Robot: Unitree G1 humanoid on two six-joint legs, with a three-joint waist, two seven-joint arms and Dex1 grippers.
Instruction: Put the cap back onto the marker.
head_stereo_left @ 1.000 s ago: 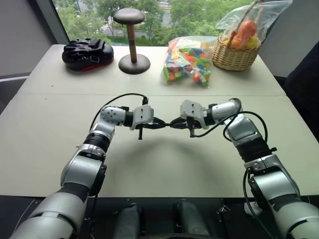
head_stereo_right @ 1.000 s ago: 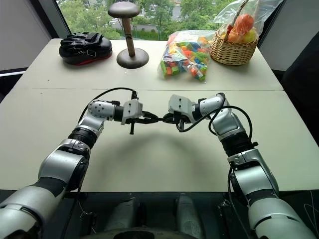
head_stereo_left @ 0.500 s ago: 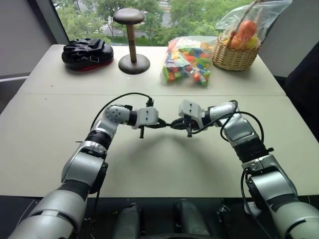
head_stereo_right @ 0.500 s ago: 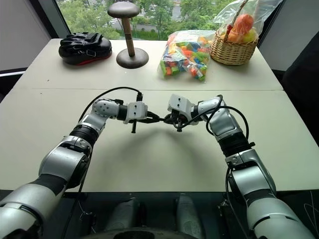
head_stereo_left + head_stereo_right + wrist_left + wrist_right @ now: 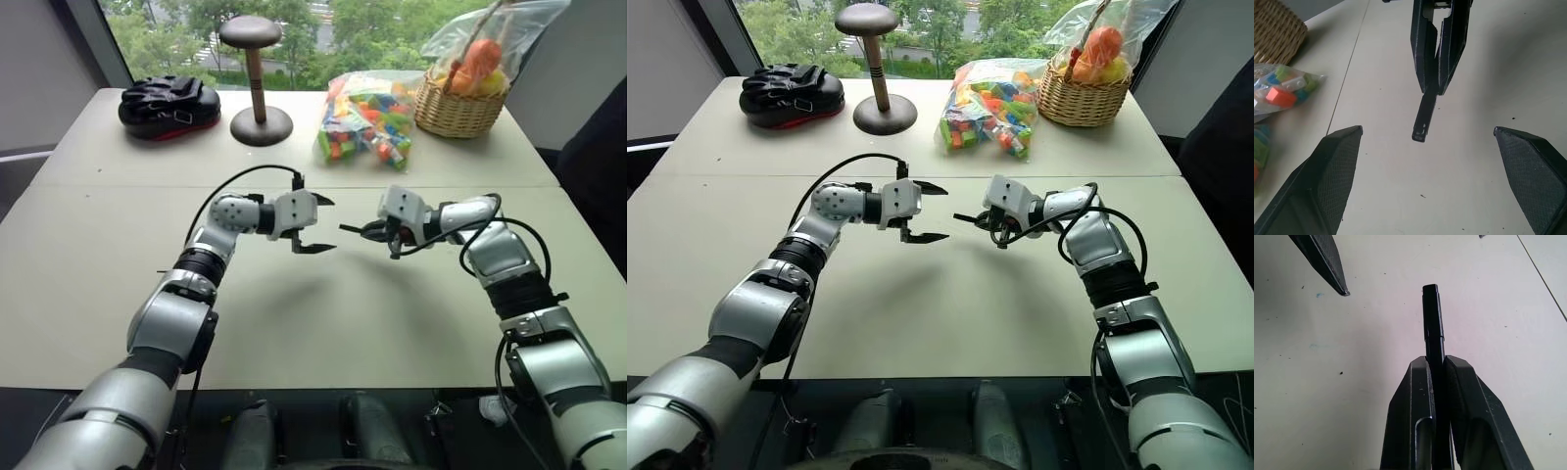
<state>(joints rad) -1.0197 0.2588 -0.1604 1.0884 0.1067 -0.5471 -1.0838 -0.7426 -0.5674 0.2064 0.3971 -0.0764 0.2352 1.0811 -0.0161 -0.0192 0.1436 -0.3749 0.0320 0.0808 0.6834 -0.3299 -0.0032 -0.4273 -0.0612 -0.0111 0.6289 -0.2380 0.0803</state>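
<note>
Letting go, the left gripper [image 5: 315, 224] now gapes empty; the right gripper [image 5: 1436, 363] pinches the marker [image 5: 1434, 328], cap [image 5: 1431, 308] on.

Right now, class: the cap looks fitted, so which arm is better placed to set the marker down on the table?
The right. The right gripper is shut on the marker, while the left gripper is open and empty.

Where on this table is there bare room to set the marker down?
The near half of the table, below both grippers, is bare from edge to edge. The far strip is crowded: black glove, wooden stand, bag of blocks, basket.
</note>
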